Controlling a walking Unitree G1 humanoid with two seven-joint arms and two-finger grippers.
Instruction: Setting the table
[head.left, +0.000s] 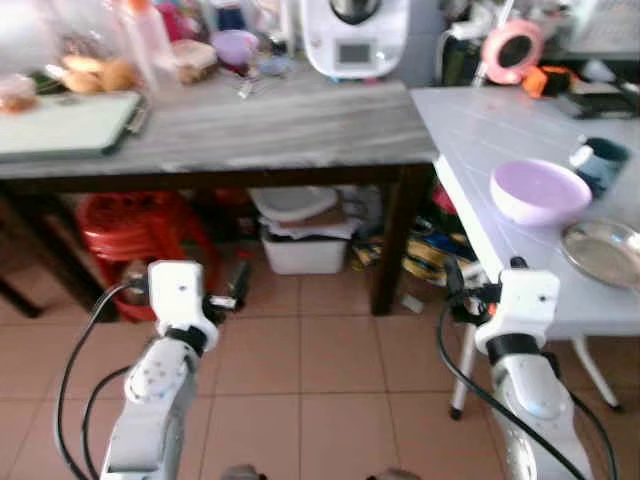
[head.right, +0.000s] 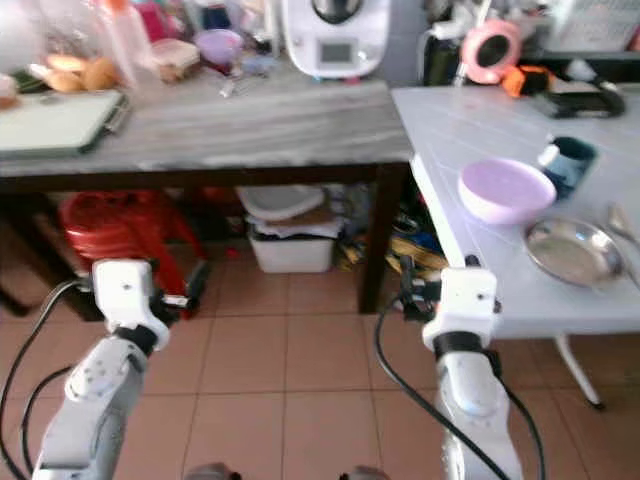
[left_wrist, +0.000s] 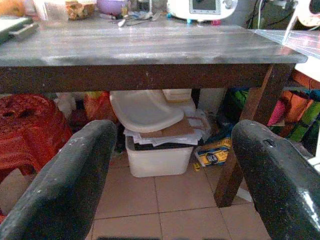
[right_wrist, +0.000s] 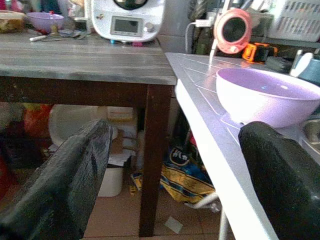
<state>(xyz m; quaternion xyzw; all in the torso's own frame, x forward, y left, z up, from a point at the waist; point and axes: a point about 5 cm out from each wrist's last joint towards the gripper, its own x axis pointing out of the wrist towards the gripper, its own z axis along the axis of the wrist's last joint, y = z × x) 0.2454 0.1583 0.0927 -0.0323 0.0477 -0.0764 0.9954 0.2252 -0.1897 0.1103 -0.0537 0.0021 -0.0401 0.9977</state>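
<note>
A robot looks down over its two white arms at a tiled floor, with a dark wooden table (head.left: 250, 125) across the far left and a white table (head.left: 470, 130) running along the right; the left gripper (left_wrist: 170, 180) hangs low above the tiles in front of the wooden table, its two black fingers spread wide with nothing between them; the right gripper (right_wrist: 170, 180) hangs beside the near edge of the white table, its fingers likewise parted and empty. The things for setting sit on the white table: a lilac bowl (head.left: 540, 190) close to the near edge, a round metal plate (head.left: 603, 250) just beside it on the near right, and a dark teal mug (head.left: 603, 160) just beyond the bowl. Farther off stand a pink round object (head.left: 512, 48) and an orange item (head.left: 545, 78); the wooden table holds a white kitchen appliance (head.left: 355, 35), a pale cutting board (head.left: 65, 125) at far left, and cluttered food items. Beneath it are a red plastic stool (head.left: 135, 225) and a white bin (head.left: 300, 245). The risks, as a judgement: the right gripper sits only a little above the tabletop's level, so lowering it straight could catch the table edge and jolt the bowl; the bowl's nearness to that edge means a clumsy nudge might tip it to the floor; the plate looks thin and flat, hard for long fingers to lift without sliding it into the bowl.
</note>
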